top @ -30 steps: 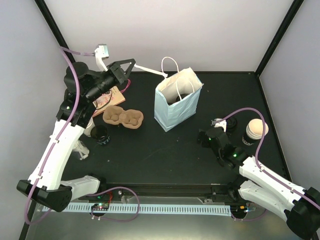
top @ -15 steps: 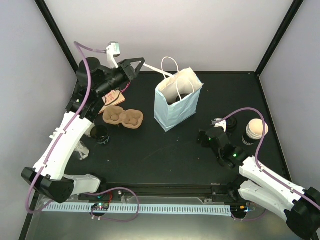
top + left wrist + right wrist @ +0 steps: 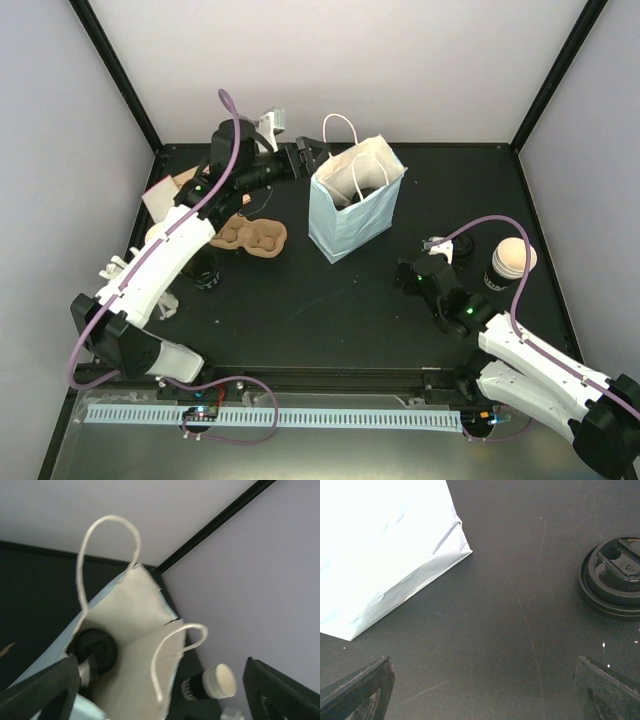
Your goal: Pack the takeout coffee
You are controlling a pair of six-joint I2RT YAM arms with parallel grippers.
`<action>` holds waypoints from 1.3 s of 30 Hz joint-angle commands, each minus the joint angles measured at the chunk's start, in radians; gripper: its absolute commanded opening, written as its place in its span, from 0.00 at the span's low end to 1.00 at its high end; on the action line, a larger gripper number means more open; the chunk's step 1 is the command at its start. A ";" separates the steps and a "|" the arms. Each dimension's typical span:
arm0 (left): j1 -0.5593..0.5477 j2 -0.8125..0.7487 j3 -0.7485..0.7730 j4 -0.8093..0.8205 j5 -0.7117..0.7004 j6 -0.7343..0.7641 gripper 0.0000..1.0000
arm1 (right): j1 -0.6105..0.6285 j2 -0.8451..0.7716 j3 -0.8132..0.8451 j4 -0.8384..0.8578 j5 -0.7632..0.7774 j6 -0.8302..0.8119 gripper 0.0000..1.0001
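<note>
Now the left fingers [image 3: 295,700] hang wide and empty at the mouth of the paper bag [image 3: 355,200], where one black-lidded cup [image 3: 95,650] stands, while the pale-lidded cup [image 3: 510,262] waits upright on the counter [image 3: 300,300], to the right of the wide-open right fingers [image 3: 610,690], whose arm is nearer.

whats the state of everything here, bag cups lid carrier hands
paper bag: upright, mouth open
black-lidded cup: inside the bag
coffee cup: upright on table, outside bag
black lid: loose on table
cup carrier: flat on table
left hand: open, by bag's mouth
right hand: open, empty
</note>
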 commanded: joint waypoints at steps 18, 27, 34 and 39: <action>0.147 -0.333 0.010 -0.803 -0.455 0.330 0.99 | -0.003 -0.005 -0.004 0.032 0.030 0.016 1.00; 0.341 -0.434 -0.142 -0.864 -0.440 0.387 0.98 | -0.003 -0.003 -0.004 0.034 0.022 0.014 1.00; 0.415 -0.477 -0.233 -0.839 -0.443 0.437 0.92 | -0.003 -0.005 -0.005 0.034 0.023 0.014 1.00; 0.428 -0.493 -0.296 -0.815 -0.479 0.442 0.88 | -0.003 -0.007 -0.005 0.034 0.023 0.014 1.00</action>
